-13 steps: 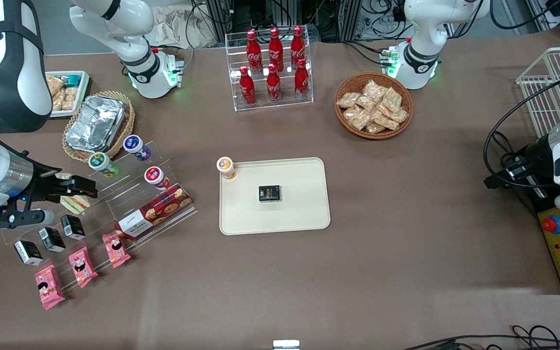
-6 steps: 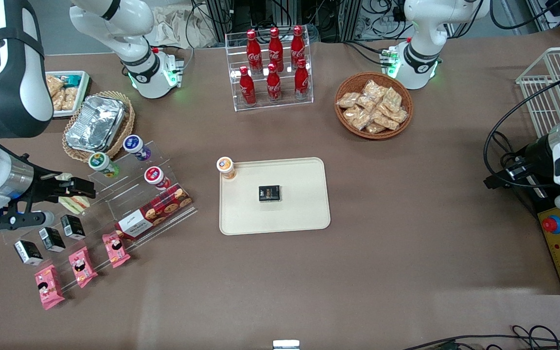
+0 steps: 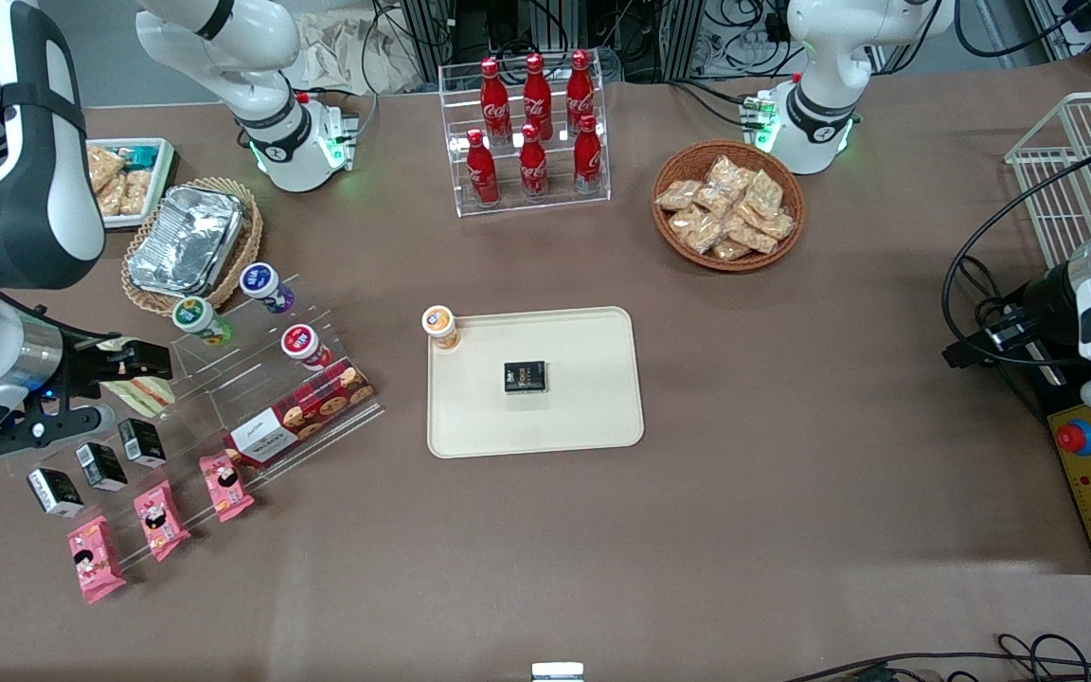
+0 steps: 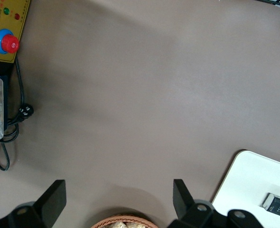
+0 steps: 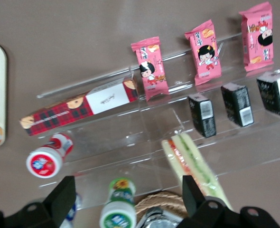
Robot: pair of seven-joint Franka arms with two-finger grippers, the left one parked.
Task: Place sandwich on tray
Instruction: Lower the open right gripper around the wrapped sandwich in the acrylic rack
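White-bread sandwich (image 5: 193, 164), green and red stripes, apparently lies unheld on the clear stand; gripper (image 5: 126, 199) spread wide above.

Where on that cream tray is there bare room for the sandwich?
The large cream-beige tray is mostly bare: only a small black box at its middle and an orange-lidded cup at one corner. The clear-wrapped sandwich wedge lies on the crowded acrylic rack; the pincer hovers open above it.

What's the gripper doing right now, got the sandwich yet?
Gripper: open, empty, above the display shelf, both fingers high above the sandwich, which lies on the shelf, not gripped.
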